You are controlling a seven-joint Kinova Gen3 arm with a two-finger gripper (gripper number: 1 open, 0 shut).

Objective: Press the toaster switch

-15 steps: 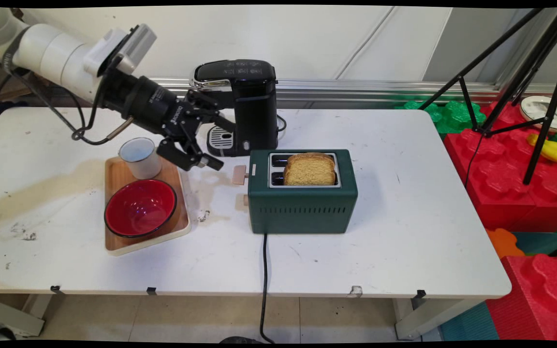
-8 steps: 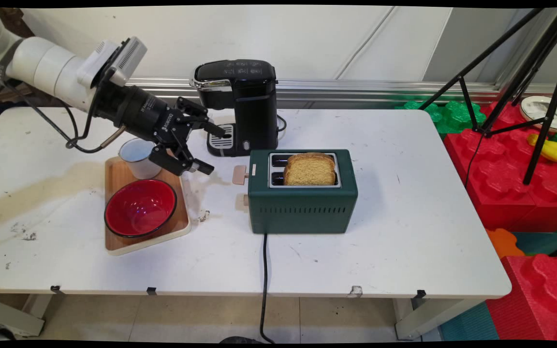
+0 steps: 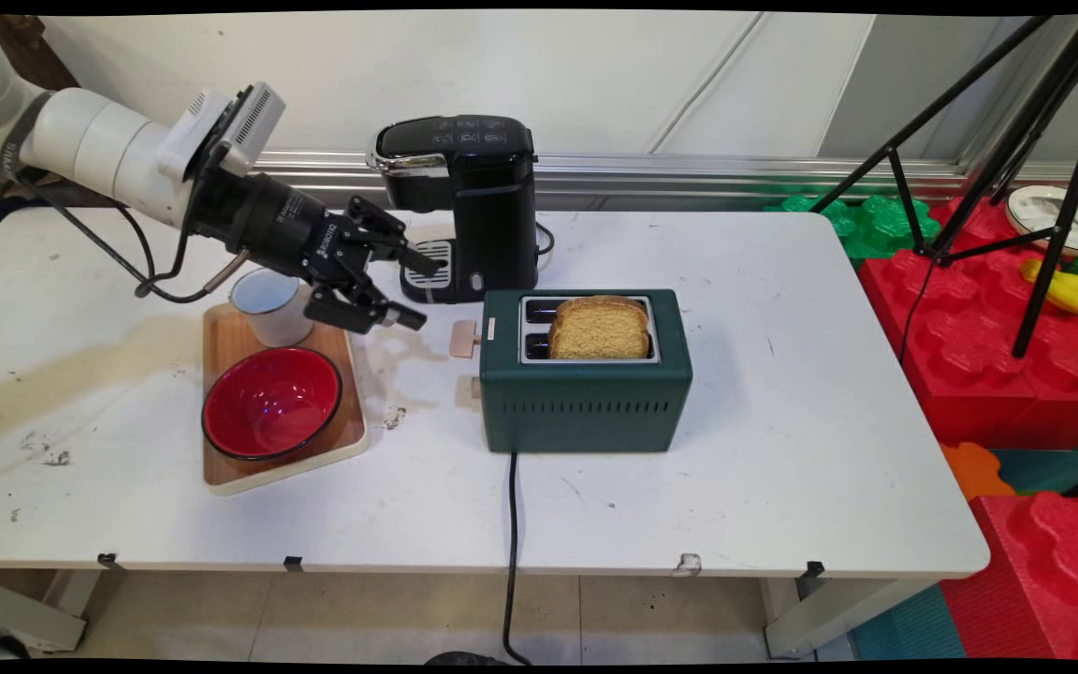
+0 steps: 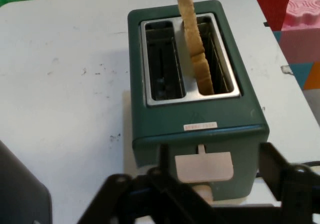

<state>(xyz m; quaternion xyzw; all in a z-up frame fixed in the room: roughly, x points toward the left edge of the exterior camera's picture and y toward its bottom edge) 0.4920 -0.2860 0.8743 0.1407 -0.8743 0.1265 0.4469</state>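
white arm (image 3: 99, 154) came in from the upper left, slanting down toward the middle of the table (image 3: 782, 393); black cables hung beneath it

left of centre a wooden tray (image 3: 221, 473) lay flat on the table, carrying a red bowl (image 3: 271, 402) at its near end and a white mug (image 3: 268, 304) at its far end, the two just beside each other

the gripper (image 3: 413, 288) hung in the air above the tray's right far corner, close beside the mug but not touching it, and pointed right toward the toaster. its jaws stood wide apart and held nothing; one finger reached toward the drip grille of the coffee machine, the other lay lower, over bare table

a black coffee machine (image 3: 473, 201) stood upright at the back of the table, just behind the toaster's left end

the green toaster (image 3: 586, 398) sat near the table's middle, its pale lever (image 3: 464, 338) on the left end facing the gripper, near it but apart. one slice of bread (image 3: 600, 328) stood upright in a slot, top edge well above the rim; the hand view showed the toaster (image 4: 200, 124) end-on, bread (image 4: 196, 49) in the right-hand slot, the other slot empty, and the lever (image 4: 204, 166) just beyond the gripper (image 4: 210, 184)

a black cord (image 3: 511, 552) ran from the toaster over the near table edge

right of the table, red and green foam blocks (image 3: 1007, 374) and a black tripod (image 3: 1044, 140)
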